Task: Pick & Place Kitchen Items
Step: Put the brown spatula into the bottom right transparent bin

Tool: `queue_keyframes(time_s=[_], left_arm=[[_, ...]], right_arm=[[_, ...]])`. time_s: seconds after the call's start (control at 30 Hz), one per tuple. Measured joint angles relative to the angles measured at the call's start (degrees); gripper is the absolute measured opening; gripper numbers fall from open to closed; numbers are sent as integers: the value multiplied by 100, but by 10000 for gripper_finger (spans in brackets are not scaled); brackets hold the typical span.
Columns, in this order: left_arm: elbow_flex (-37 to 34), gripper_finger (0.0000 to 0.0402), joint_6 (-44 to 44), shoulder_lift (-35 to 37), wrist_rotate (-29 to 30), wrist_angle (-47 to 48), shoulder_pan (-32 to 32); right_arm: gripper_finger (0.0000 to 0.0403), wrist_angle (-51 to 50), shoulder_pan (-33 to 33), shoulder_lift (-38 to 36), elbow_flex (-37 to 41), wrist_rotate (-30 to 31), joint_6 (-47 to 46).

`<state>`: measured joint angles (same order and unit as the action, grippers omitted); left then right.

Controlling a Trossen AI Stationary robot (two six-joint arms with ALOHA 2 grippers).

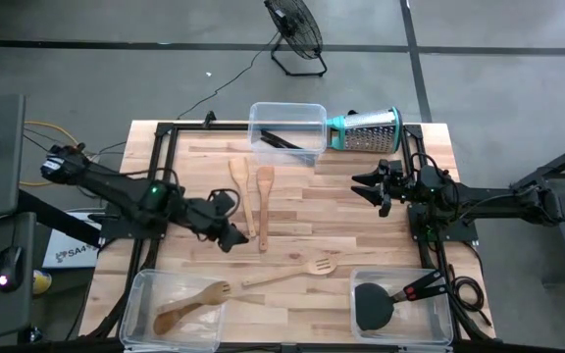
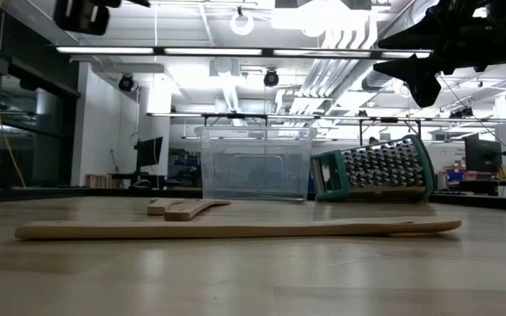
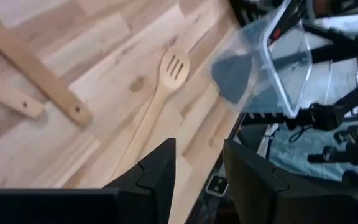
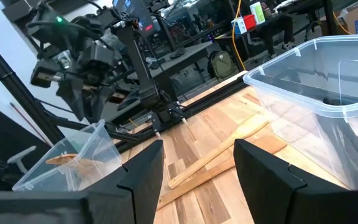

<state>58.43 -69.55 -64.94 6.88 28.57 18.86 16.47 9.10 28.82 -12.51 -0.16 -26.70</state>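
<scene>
The left gripper [image 1: 235, 238], open and empty, hangs near the two wooden spatulas [image 1: 263, 206] on the worktop [image 1: 341, 211], so it must next descend and grasp one, while the right gripper [image 1: 371, 188] waits open.

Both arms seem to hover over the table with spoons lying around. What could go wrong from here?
The left gripper, open and empty, hangs beside two wooden utensils lying close together; grabbing one might nudge or drag the other. The slotted wooden spoon lies between the two near bins, so a lowered arm could sweep it. The right gripper, also open and empty, sits near the grater lying on its side, which might roll if bumped.
</scene>
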Motion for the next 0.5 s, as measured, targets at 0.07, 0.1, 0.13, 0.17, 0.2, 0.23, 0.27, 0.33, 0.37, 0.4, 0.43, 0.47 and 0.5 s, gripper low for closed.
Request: queue_keyframes(time_s=[0.07,0.1,0.13,0.17,0.2,0.23,0.27,0.33,0.37,0.4,0.43,0.47,0.5], left_arm=[[0,133,84,-3,-3,-147,-153],[0,133,110,-3,-3,-233,-237],[0,133,145,-3,1,-312,-329],[0,133,190,-3,1,-380,-419],[0,133,226,-27,5,-477,-500],[4,133,250,-54,6,-585,-580],[4,133,304,-66,6,-650,-657],[4,133,431,-66,9,-758,-796],[4,133,508,-80,10,-887,-858],[7,133,587,-113,18,-989,-915],[6,133,695,-133,72,-1061,-968],[2,133,844,-145,158,-1120,-999],[-2,133,977,-145,278,-1204,-1002]], right_arm=[[188,0,0,2,0,0,0],[188,0,0,1,0,0,-1],[188,0,1,0,0,0,-1],[188,0,0,2,0,0,0],[188,0,0,2,0,0,0],[188,0,1,2,0,0,-1],[188,0,1,1,0,0,0],[188,0,1,2,0,0,0],[188,0,0,2,0,0,0],[188,0,1,1,0,0,-1],[188,0,0,1,0,0,-1],[188,0,1,1,0,0,-1],[188,0,1,1,0,0,0]])
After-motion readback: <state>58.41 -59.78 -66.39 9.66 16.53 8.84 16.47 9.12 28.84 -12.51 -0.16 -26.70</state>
